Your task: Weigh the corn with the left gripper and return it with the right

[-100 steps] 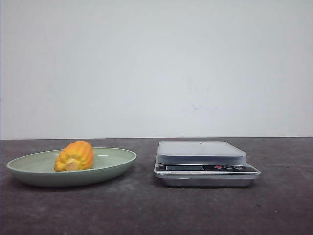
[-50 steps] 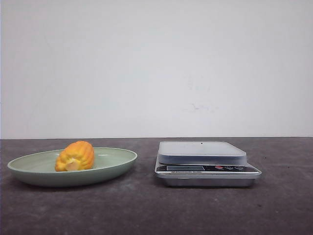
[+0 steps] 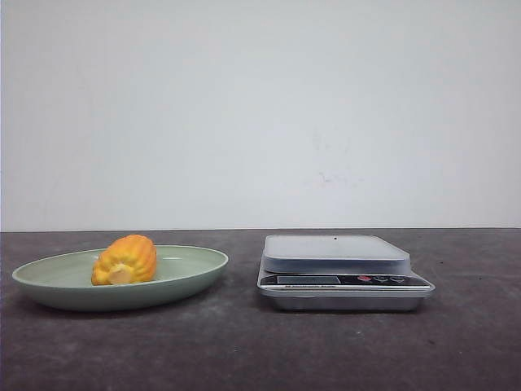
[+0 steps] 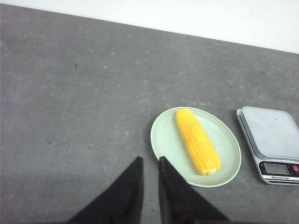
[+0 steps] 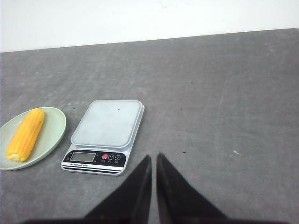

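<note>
The corn (image 4: 198, 140) lies in the green plate (image 4: 163, 140), untouched, ahead of the left gripper (image 4: 148, 164) and off toward the scale (image 4: 271, 143). Its long axis runs roughly away from that gripper, cut end nearest. The left gripper is nearly closed, a narrow gap showing, holding nothing, well short of the plate. The right gripper (image 5: 153, 161) is likewise almost closed and empty, with the scale between it and the corn. Both appear to hang above the tabletop (image 5: 224, 107); height is uncertain.

Front view low at table level, wrist views high, all sharing plate (image 3: 195, 273), scale (image 5: 106, 123).
</note>
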You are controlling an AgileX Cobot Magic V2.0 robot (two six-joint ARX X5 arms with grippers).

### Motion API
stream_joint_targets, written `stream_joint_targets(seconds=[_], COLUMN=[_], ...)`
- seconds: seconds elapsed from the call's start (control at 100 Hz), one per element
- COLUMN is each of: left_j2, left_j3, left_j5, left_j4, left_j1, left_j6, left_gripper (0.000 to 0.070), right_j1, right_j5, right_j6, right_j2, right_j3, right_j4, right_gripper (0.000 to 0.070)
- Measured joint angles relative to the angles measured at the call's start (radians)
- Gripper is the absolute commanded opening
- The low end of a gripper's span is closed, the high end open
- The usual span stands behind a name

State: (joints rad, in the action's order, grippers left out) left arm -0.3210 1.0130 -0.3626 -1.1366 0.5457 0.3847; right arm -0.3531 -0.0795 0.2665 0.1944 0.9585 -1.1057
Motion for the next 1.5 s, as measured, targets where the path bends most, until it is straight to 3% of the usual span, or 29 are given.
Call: stream_joint_targets(seconds=[0.31,0.46,0.6,0.79,0.97,1.17,1.5], left_j2=[0.004,0.019,0.057,0.175,0.259,0.315,0.315], left_j3=[0.000,-0.018,-0.163,-0.481,-0.754,-0.902,-0.981], left_j5=[-0.001,-0.006,0.008,0.184,0.229,0.247,0.257], left_j4=[0.000,0.037,0.262,0.667,0.931,0.951,0.966], left_j1=[-0.004,-0.109,-0.256,-0.406,-0.472,-0.495,-0.513], left_j6=[0.000,0.000,-0.046,-0.151,-0.195,-0.209,-0.211], left_gripper=[0.0018,0.0018,0.0018,0.0018,0.0018,0.0018,0.0018], right_j1=[0.000,0.000,0.000,0.000,0.000,0.000,0.000], right_j5=[0.000,0.000,0.000,0.000,0.000,0.000,0.000], right_j6=[0.000,0.000,0.000,0.000,0.000,0.000,0.000], right_j2=[0.000,0.000,0.000,0.000,0.000,0.000,0.000], right_j3=[0.000,0.000,0.000,0.000,0.000,0.000,0.000], right_j4=[0.000,0.000,0.000,0.000,0.000,0.000,0.001], right_gripper=[0.0011,0.0011,0.0011,0.0012,0.0011,0.0011,0.0011])
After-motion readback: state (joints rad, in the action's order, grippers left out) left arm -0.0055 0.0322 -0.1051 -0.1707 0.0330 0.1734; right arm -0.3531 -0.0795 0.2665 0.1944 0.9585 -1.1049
